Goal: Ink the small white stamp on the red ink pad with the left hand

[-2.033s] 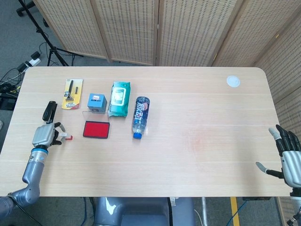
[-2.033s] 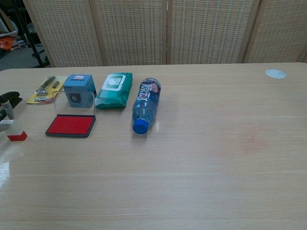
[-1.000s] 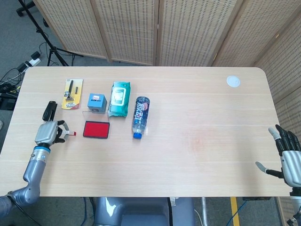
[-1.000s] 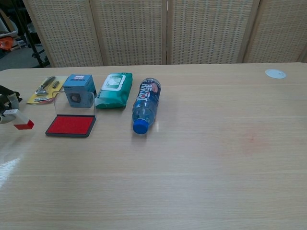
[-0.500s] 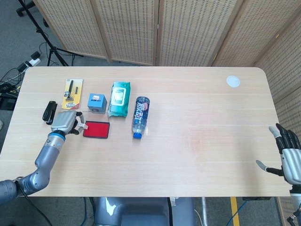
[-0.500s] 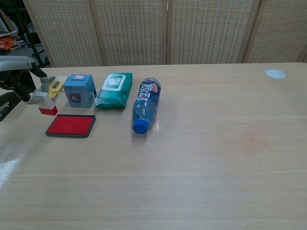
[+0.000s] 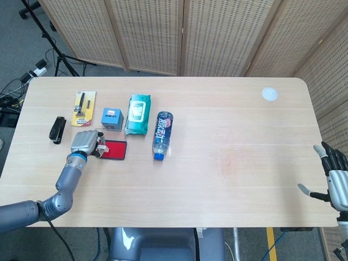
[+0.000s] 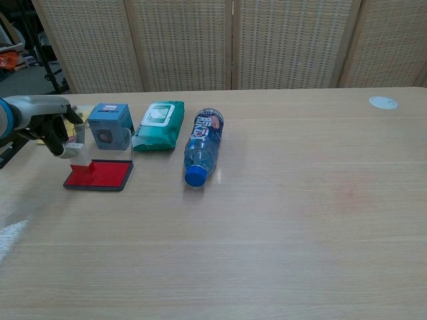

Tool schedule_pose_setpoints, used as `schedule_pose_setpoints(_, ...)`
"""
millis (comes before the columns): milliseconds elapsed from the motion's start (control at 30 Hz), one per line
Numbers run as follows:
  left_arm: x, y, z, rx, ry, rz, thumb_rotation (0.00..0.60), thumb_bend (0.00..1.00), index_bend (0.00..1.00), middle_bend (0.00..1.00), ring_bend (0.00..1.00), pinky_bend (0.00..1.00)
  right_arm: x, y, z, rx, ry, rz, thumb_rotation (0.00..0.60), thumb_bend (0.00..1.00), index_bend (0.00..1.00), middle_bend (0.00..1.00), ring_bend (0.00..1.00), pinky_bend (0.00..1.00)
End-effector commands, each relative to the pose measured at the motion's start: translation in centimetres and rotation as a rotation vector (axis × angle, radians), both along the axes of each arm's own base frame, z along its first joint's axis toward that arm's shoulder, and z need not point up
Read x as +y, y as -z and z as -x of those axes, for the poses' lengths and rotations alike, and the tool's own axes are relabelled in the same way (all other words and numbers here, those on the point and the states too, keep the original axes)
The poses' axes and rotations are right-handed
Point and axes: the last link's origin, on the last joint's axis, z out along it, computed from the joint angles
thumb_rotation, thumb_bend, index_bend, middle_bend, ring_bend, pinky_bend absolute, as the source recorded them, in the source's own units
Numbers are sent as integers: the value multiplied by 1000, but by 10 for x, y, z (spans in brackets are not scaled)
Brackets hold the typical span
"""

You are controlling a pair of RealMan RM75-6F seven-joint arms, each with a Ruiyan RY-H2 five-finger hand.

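Note:
My left hand grips the small white stamp with its red base pointing down over the left end of the red ink pad. From the chest view the red base seems to touch or hover just above the pad; I cannot tell which. In the head view the hand hides most of the stamp. My right hand is at the far right table edge, fingers spread, holding nothing.
Behind the pad with its clear lid upright stands a small blue box. A green wipes pack, a lying blue bottle, a yellow carded tool and a black stapler lie nearby. A white disc sits far right.
My left hand carried the stamp from the table's left edge rightwards, and raised it a little, bringing it over the left end of the ink pad. The right hand barely moved.

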Motion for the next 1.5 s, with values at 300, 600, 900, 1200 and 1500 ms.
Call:
schedule_pose_setpoints(300,7,8,3,-15,-20,8,600,461,601,985,1000,988,-1,1,1,1,4,-2,600,0,0,0,0,0)
schedule_pose_setpoints(600,8,18,5,-20,-24,11,600,462,601,985,1000,989,-2,3,1,4,5,-9,600,0,0,0,0,0)
schedule_pose_setpoints(900,7,24,5,-25,-19,24,600,462,601,985,1000,989,-2,3,1,2,5,-9,600,0,0,0,0,0)
schedule_pose_setpoints(1200,8,25,5,-17,-27,20,600,462,601,985,1000,988,-2,2,1,-6,3,-5,600,0,0,0,0,0)
schedule_pose_setpoints(1500,8,28,10,-19,-46,27,600,464,601,985,1000,989,-2,1,2,-8,2,-5,600,0,0,0,0,0)
